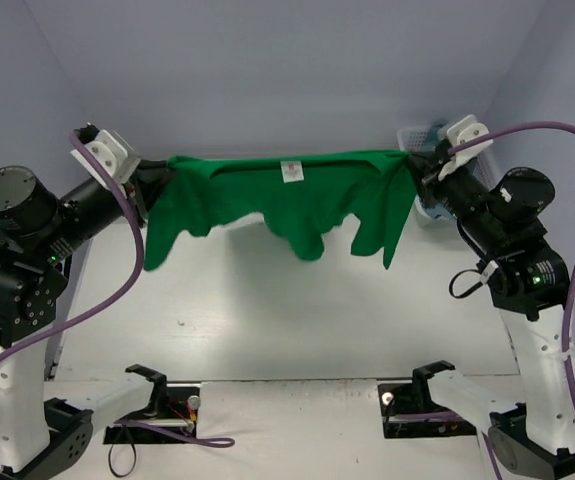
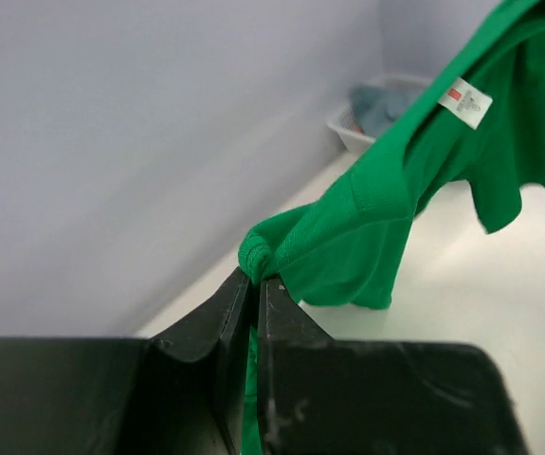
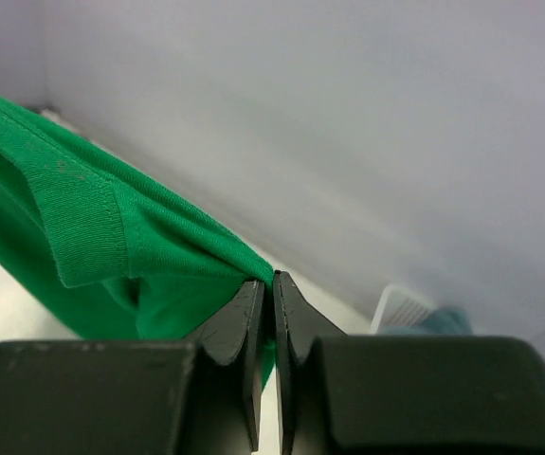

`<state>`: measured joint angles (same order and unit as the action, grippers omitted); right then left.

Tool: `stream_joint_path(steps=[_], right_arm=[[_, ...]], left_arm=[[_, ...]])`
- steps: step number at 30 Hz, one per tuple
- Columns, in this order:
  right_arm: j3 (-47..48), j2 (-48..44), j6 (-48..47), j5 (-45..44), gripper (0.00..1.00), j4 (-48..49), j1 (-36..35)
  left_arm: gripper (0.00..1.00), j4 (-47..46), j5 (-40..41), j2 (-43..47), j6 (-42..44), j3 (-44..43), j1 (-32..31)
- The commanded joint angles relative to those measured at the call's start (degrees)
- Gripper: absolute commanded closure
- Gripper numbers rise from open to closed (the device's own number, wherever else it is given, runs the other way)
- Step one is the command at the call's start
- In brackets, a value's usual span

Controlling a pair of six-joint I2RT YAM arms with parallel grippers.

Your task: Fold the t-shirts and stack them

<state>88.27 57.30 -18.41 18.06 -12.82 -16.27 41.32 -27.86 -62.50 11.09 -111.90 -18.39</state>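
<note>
Spanning the white table (image 1: 297,330) from side to side, the green t-shirt (image 1: 277,195) hangs in the air with its long axis running left to right. Its top edge is pulled taut, and the body and sleeves droop below, seemingly clear of the surface. A white basket (image 2: 367,123) holding a teal-blue t-shirt (image 2: 381,104) sits at the far right. The left hand (image 2: 256,282) is clenched on one end of the taut edge and the right hand (image 3: 272,280) on the other, so neither is nearer. Laying it flat would likely mean lowering both together. A small label (image 1: 290,172) marks mid-span.
</note>
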Motion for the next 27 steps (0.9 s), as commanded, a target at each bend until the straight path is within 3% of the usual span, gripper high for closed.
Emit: stream_joint_path(steps=[1,6,12,16,21,27], right_arm=[[0.3,-3.3,-1.7,-2.1,1.0,-1.9,0.9],[0.3,-7.8,-0.4,3.2,1.0,-2.5,3.4],[3.1,-8.1,1.7,3.6,1.0,-1.5,4.1],[5.1,-7.9,2.2,9.3,1.0,-2.6,5.1],[0.4,-11.0,5.8,14.8,1.0,-1.6,7.6],[-2.6,-15.8,6.5,16.5,1.0,-1.9,10.7]], left_arm=[[1.0,0.1,-1.3,3.3,0.2,1.9,1.1],[1.0,3.3,-7.4,8.0,-0.6,3.3,1.8],[1.0,5.0,-8.0,8.5,-0.7,-3.1,2.8],[1.0,3.0,-10.8,8.6,-4.0,-4.6,4.6],[1.0,-0.4,-18.0,11.1,-8.7,-1.9,7.1],[1.0,-2.6,-20.6,14.6,-12.7,1.9,8.9]])
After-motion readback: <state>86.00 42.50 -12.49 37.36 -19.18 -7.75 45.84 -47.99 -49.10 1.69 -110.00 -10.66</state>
